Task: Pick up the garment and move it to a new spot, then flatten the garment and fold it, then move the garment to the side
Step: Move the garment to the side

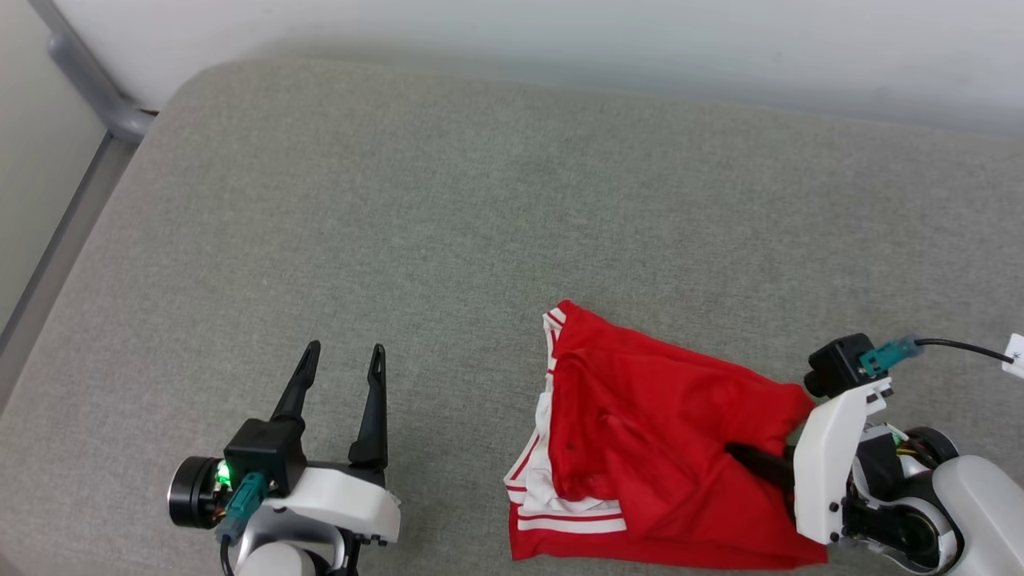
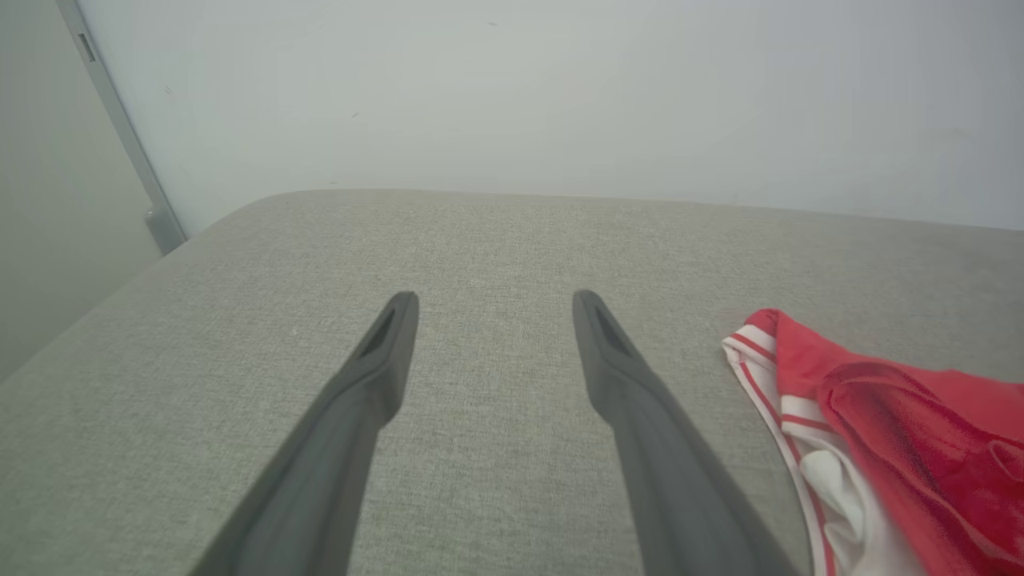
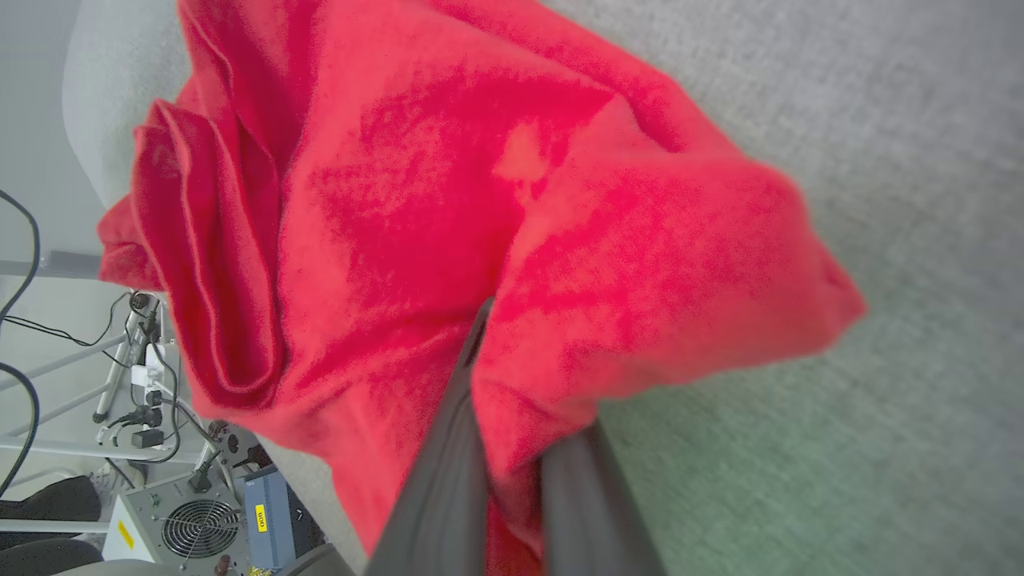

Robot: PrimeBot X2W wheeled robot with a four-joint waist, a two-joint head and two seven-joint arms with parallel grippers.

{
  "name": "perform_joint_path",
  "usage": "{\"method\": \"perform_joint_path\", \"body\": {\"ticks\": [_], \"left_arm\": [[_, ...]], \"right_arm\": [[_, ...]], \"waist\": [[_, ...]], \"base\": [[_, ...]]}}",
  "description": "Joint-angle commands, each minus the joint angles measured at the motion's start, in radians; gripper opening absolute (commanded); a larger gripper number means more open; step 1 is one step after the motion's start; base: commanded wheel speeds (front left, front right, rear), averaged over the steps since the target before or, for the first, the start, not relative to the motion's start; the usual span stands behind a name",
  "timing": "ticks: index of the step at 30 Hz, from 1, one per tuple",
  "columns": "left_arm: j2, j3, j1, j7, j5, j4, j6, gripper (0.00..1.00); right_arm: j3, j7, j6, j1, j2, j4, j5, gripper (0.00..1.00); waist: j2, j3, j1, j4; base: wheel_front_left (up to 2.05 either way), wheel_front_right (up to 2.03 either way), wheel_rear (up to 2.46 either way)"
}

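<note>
On grey woven-fabric cushion top (image 1: 400, 200), largest item, all else is resting.

Item 2: red jersey garment w/ white panel & red-and-white striped trim (image 1: 640, 416), lying crumpled at cushion's near right; lettering not showing.

Item 3: right gripper (image 1: 748, 458), dark fingers pinching together on garment's right side, prob. taking hold for the lift to a new spot.

Item 4: left gripper (image 1: 344, 356), fingers standing apart, holding nothing, hovering well left of garment, prob. parked clear.

Views: right wrist view is showing cloth bunching between the fingers, which head view is hiding under folds. Left wrist view is showing the free trimmed edge.
</note>
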Motion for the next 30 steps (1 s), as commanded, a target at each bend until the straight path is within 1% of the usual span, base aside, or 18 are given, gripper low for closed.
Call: {"method": "perform_joint_path", "body": {"ticks": [1,8,12,15,20,24,25,30], "left_arm": [[-0.001,0.004,0.015,-0.002,0.000,0.002,0.004,1.00],[-0.001,0.021,0.059,-0.002,0.011,-0.009,0.007,1.00],[-0.001,0.043,0.080,-0.002,0.005,-0.031,0.013,1.00],[-0.001,0.048,0.085,-0.002,0.001,-0.049,0.015,1.00],[-0.001,0.056,0.055,-0.002,0.006,-0.073,0.010,1.00],[-0.001,0.067,0.028,-0.002,0.011,-0.101,0.009,1.00],[-0.001,0.063,0.019,-0.002,0.018,-0.112,0.010,1.00],[0.003,0.074,-0.037,-0.002,0.038,-0.152,-0.009,1.00]], "right_arm": [[0.016,-0.018,0.000,-0.017,-0.004,-0.018,0.004,0.00],[0.111,-0.095,0.000,-0.071,-0.098,-0.122,-0.042,0.00],[0.148,-0.099,-0.001,-0.105,-0.155,-0.180,-0.055,0.00],[0.144,-0.091,-0.001,-0.130,-0.192,-0.206,-0.052,0.00],[0.104,-0.076,-0.001,-0.170,-0.253,-0.215,-0.060,0.00],[0.043,-0.047,-0.001,-0.208,-0.304,-0.188,-0.057,0.00],[0.027,-0.039,-0.001,-0.220,-0.322,-0.175,-0.067,0.00],[-0.058,-0.016,-0.001,-0.277,-0.399,-0.099,-0.116,0.00]], "waist": [[0.0000,-0.022,-0.0001,-0.014],[0.0000,-0.089,-0.0001,-0.085],[0.0000,-0.098,-0.0001,-0.154],[0.0000,-0.084,-0.0001,-0.208],[0.0000,-0.034,-0.0001,-0.281],[0.0000,0.033,-0.0001,-0.318],[0.0000,0.052,-0.0001,-0.323],[0.0000,0.164,-0.0001,-0.327]], "base": [[0.00,0.00,0.00],[0.00,0.00,0.00],[0.00,0.00,0.00],[0.00,0.00,0.00],[0.00,0.00,0.00],[0.00,0.00,0.00],[0.00,0.00,0.00],[0.00,0.00,0.00]]}}
